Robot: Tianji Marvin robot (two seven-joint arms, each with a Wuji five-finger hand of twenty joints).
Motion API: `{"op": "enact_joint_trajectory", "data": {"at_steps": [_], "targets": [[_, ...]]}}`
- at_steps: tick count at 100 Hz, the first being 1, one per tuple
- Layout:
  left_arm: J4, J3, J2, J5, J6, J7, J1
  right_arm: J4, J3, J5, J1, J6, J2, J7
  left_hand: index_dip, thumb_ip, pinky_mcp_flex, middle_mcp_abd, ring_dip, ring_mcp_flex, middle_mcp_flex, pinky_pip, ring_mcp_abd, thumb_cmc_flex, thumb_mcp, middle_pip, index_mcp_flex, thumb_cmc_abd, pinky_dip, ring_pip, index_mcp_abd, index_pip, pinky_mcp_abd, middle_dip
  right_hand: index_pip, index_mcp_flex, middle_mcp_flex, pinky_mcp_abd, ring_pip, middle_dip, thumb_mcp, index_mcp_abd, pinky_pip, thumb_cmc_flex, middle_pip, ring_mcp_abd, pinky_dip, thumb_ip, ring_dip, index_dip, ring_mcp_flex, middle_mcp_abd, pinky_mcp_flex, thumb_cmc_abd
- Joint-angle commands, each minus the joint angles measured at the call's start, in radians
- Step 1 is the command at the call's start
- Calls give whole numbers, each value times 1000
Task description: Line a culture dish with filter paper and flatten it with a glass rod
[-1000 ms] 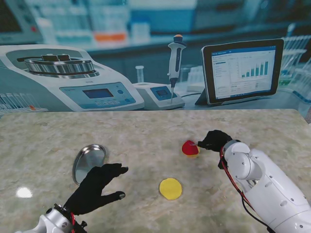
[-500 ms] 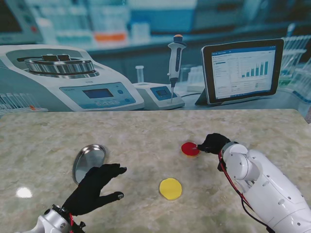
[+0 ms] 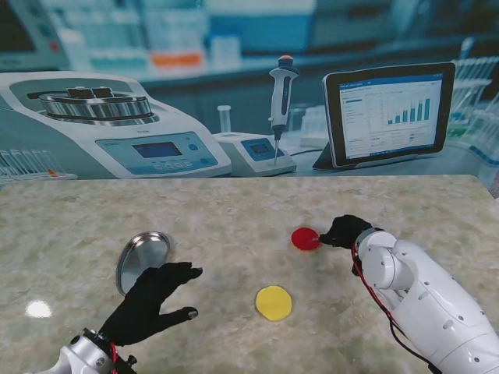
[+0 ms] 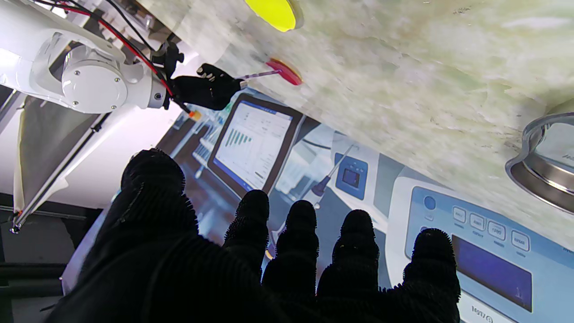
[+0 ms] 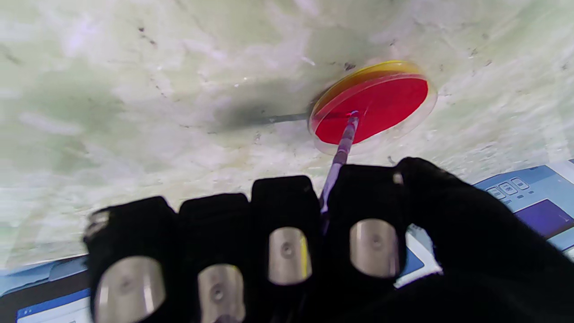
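Steel lid: near the bench's left edge, lying flat.
Left hand: just beside it, fingers spread wide, holding nothing.
Yellow disc: mid-bench, toward the near edge; possibly filter paper.
Culture dish: right of centre, lined red.
Glass rod: tip on the red lining.
Right hand: fingers curled round the rod.

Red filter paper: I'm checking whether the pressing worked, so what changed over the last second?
The red filter paper, tilted up a second ago, now lies flat in the culture dish under the glass rod held by the right robot hand. The left robot hand, yellow disc and metal lid stayed put.
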Motion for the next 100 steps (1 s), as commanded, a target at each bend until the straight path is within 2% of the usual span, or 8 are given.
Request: {"op": "enact_joint_trajectory", "data": {"at_steps": [1, 16, 34, 66, 100], "targets": [[0, 0, -1, -1, 0, -2, 3, 12, 1, 2, -10, 3, 0, -5, -13, 30, -14, 0, -15, -27, -31, -46, -34, 14, -21, -17, 1, 23, -24, -15, 17, -33, -28, -14, 61, 69, 61, -23, 118, 6, -4, 95, 305, -19, 143, -76, -8, 17, 21, 1, 41, -43, 43, 0], [2, 1, -1, 0, 2, -1, 1, 26, 10, 13, -10, -14, -8, -47, -13, 30, -14, 0, -15, -26, -31, -46, -34, 14, -21, -17, 2, 23, -24, -14, 16, -33, -28, -14, 61, 69, 61, -24, 117, 7, -6, 95, 305, -20, 143, -75, -9, 15, 19, 1, 41, -43, 42, 0], [3, 2, 0, 0, 2, -2, -1, -3, 29, 43, -27, -27, -12, -54, -14, 30, -14, 1, -15, -26, -30, -46, -34, 14, -21, -18, 2, 23, -25, -15, 17, -34, -28, -14, 61, 69, 61, -24, 118, 7, -2, 95, 305, -22, 143, -75, -9, 13, 19, 2, 40, -43, 42, -1], [4, -4, -2, -5, -4, 3, 2, -90, 56, 32, -91, -44, -4, -17, -14, 30, -14, 0, -16, -26, -31, -45, -35, 14, -21, -18, 1, 25, -26, -15, 16, -34, -28, -14, 61, 69, 61, -24, 119, 7, -3, 95, 305, -21, 142, -76, -9, 10, 19, 2, 40, -43, 42, 2], [3, -5, -2, -3, -5, 2, 4, -54, 33, 14, -73, -23, 0, -3, -14, 30, -14, -1, -16, -25, -31, -45, -35, 15, -21, -18, 1, 23, -27, -14, 15, -35, -28, -14, 60, 69, 61, -24, 119, 7, -10, 95, 305, -17, 142, -77, -9, 9, 19, 2, 40, -43, 42, 4]]}}
